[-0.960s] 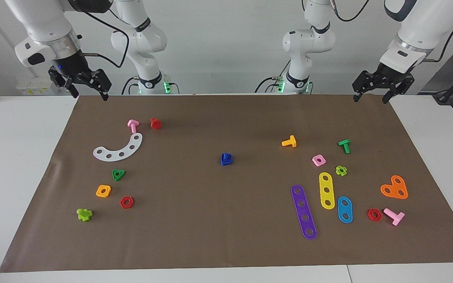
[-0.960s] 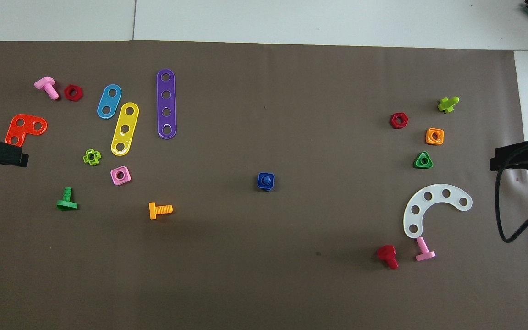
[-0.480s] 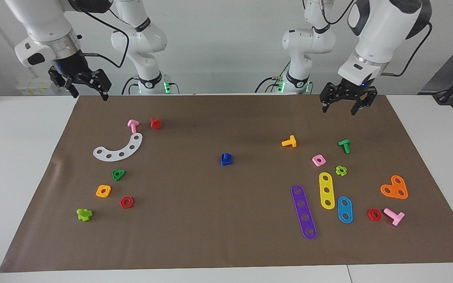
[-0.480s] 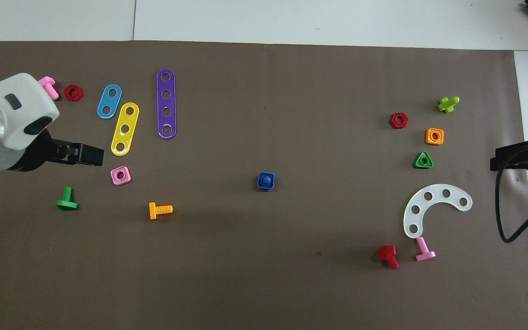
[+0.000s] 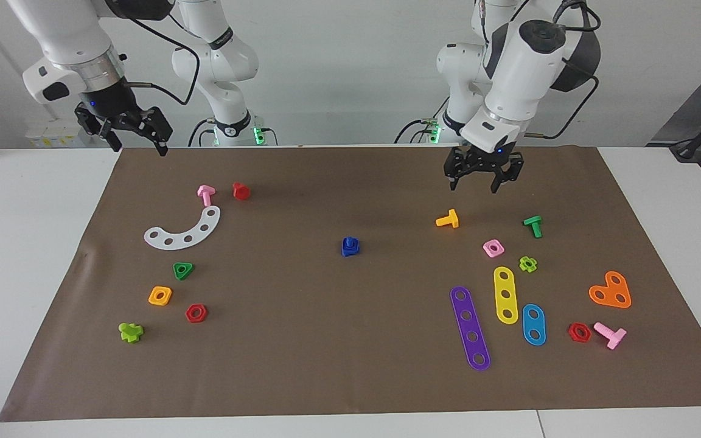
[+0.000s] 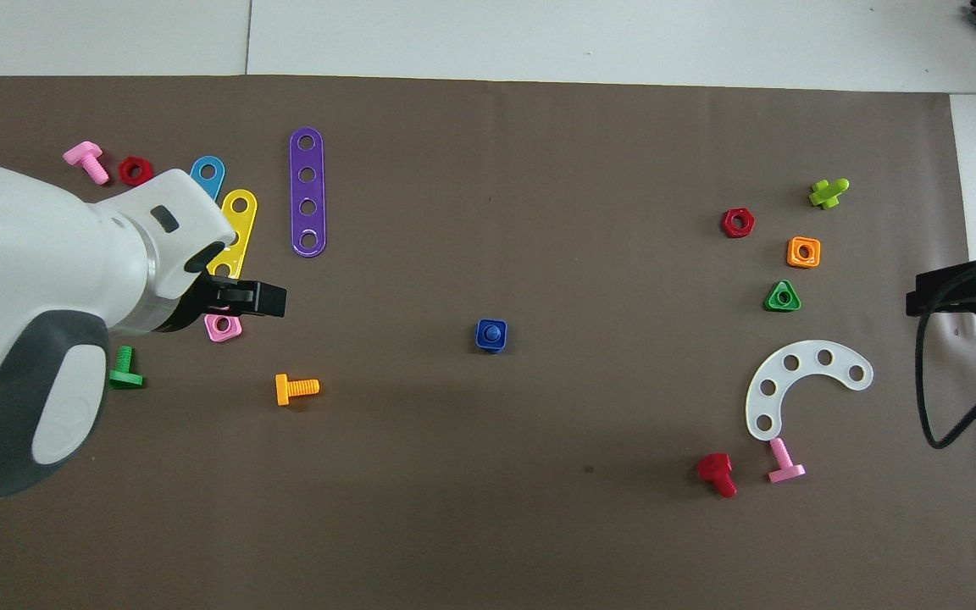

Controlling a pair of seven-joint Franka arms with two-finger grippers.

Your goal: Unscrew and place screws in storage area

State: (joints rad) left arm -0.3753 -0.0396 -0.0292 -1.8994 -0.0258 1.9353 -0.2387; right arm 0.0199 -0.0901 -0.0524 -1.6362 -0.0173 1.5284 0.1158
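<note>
screws (image 5: 350,246) mid-mat, apart from left gripper (image 5: 476,184)

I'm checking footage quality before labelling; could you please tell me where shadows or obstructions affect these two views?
Facing view: soft, even light; a faint shadow darkens the brown paper mat under the raised left end effector, near the orange bolt; the dark blue bolt and nut stays crisp. Overhead view: the left arm's white housing hides parts at that end of the table, partly covering the yellow strip.
</note>
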